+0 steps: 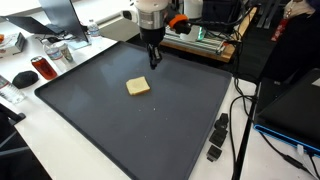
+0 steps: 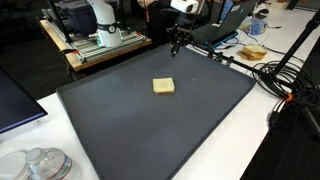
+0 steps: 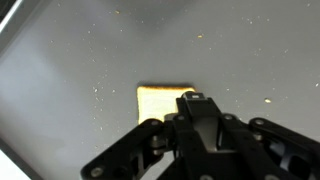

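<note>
A flat pale-yellow square piece (image 1: 138, 87) lies near the middle of the dark grey mat (image 1: 100, 120); it also shows in an exterior view (image 2: 163, 86) on the mat (image 2: 120, 130). My gripper (image 1: 152, 57) hangs above the mat's far part, behind the square piece and apart from it. Its fingers are slightly apart with nothing between them. In an exterior view the gripper (image 2: 176, 43) is near the mat's back edge. In the wrist view the nearly shut gripper (image 3: 197, 98) overlaps the lower right of the yellow piece (image 3: 162, 100).
A red can (image 1: 44, 68), a black mouse (image 1: 22, 78) and a metal cup (image 1: 60, 52) stand left of the mat. A black device (image 1: 217, 138) and cables lie to its right. A clear container (image 2: 40, 165) and a plate (image 2: 252, 53) sit off the mat.
</note>
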